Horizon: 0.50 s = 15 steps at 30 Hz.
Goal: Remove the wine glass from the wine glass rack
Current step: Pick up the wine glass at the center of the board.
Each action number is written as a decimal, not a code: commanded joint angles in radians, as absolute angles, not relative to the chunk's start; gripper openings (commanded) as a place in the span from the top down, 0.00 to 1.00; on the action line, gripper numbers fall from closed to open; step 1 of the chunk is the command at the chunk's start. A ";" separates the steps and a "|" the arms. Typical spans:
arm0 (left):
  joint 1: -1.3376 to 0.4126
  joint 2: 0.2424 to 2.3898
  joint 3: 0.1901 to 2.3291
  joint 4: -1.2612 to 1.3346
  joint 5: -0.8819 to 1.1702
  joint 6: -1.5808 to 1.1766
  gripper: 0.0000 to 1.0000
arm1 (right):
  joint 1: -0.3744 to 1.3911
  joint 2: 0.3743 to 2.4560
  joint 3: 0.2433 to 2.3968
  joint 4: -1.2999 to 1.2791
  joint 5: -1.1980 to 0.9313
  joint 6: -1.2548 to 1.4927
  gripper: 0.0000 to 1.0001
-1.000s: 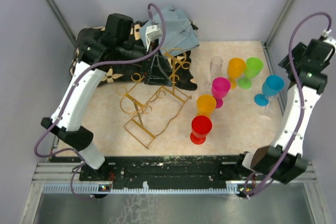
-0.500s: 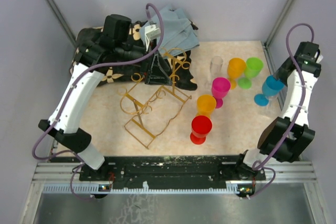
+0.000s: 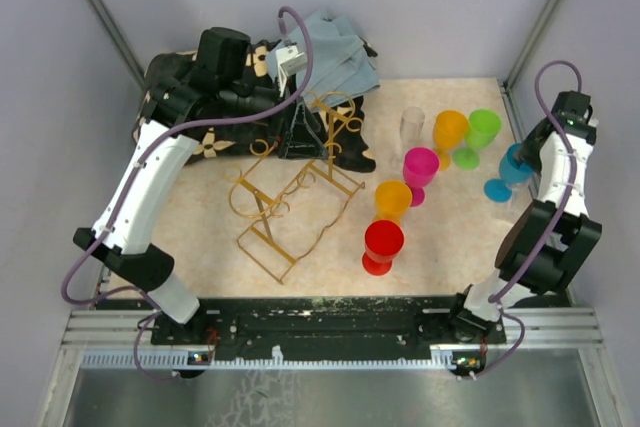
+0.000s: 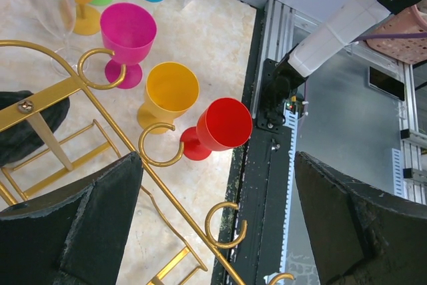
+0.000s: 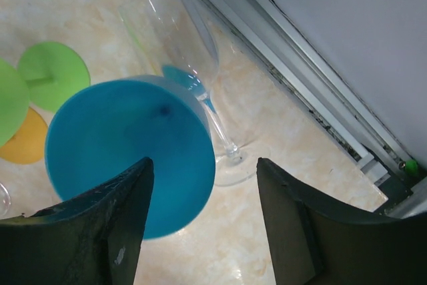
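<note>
Beige marbled tabletop [image 3: 440, 247], and the gold wire wine glass rack [image 4: 40, 103] looks bare under the wide-open left gripper [image 4: 217, 165]. The clear stemmed wine glass [image 5: 190, 38] stands below the right gripper [image 5: 203, 165], whose jaws are parted and empty, beside a blue plastic goblet [image 5: 127, 145]. Thin, light, slick, breakable, so I'd pinch the stem.

We see 2 arms, left arm [image 3: 150, 182] & right arm [image 3: 560, 172]: white shells w/ black joints. A purple cable [image 3: 290, 11] runs up each from the 6 o'clock end. The left hand [image 4: 217, 158] & right hand [image 5: 203, 161] have black, rough wedge fingers [image 4: 73, 231].
</note>
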<state>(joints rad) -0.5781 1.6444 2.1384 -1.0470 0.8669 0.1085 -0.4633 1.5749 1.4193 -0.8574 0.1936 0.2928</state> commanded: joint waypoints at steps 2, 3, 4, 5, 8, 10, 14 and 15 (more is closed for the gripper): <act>-0.582 1.634 2.132 -1.031 0.839 0.120 0.01 | -0.470 1.596 1.406 -0.769 0.177 0.312 0.47; -0.581 1.636 2.133 -1.031 0.840 0.122 0.01 | -0.471 1.597 1.405 -0.772 0.171 0.313 0.58; -0.581 1.635 2.134 -1.031 0.841 0.123 0.01 | -0.470 1.593 1.401 -0.770 0.166 0.314 0.71; -0.581 1.637 2.134 -1.031 0.844 0.123 0.01 | -0.469 1.589 1.392 -0.765 0.162 0.314 0.83; -0.581 1.638 2.133 -1.031 0.848 0.123 0.01 | -0.470 1.577 1.376 -0.768 0.156 0.313 1.00; -0.580 1.638 2.130 -1.030 0.851 0.125 0.01 | -0.470 1.564 1.372 -0.772 0.148 0.313 1.00; -0.577 1.634 2.119 -1.029 0.857 0.131 0.01 | -0.470 1.531 1.378 -0.796 0.142 0.312 1.00; -0.576 1.634 2.117 -1.028 0.858 0.133 0.01 | -0.470 1.521 1.384 -0.808 0.144 0.312 1.00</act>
